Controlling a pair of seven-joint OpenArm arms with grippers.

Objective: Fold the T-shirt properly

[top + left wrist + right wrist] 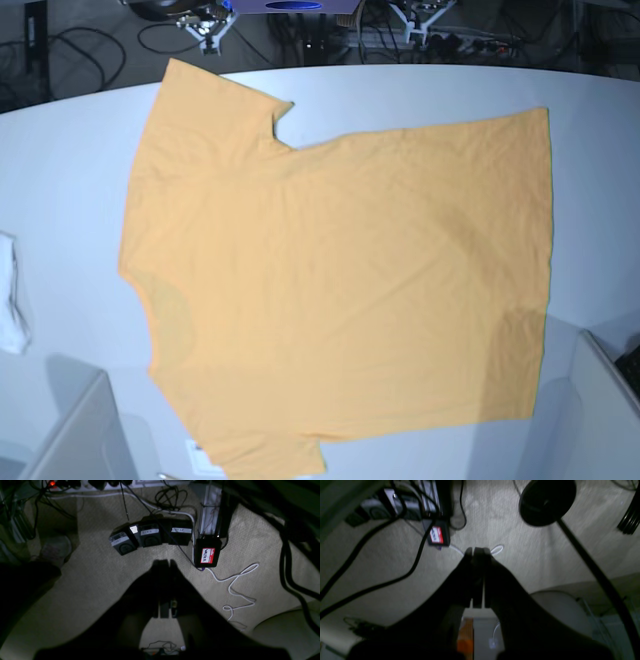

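Note:
The orange-yellow T-shirt (pixel 340 280) lies spread flat on the white table (pixel 60 170) in the base view. It lies sideways with its hem to the right, one sleeve (pixel 205 100) at the back left and the other (pixel 265 450) at the front. No lettering shows on the upper side. Both grippers show in part at the top edge of the base view. In the left wrist view my left gripper (pixel 165 561) is shut and empty, hanging over carpet floor. In the right wrist view my right gripper (pixel 478 548) is shut and empty over the floor. A small orange strip (pixel 465 640) shows low between its fingers.
A small white cloth (pixel 12 295) lies at the table's left edge. Grey flat-sided shapes fill the base view's lower corners (pixel 70 430) (pixel 605 400). On the floor are black boxes (pixel 150 536), a labelled box (pixel 207 553), a white cable (pixel 237 580) and a round black stand base (pixel 546 501).

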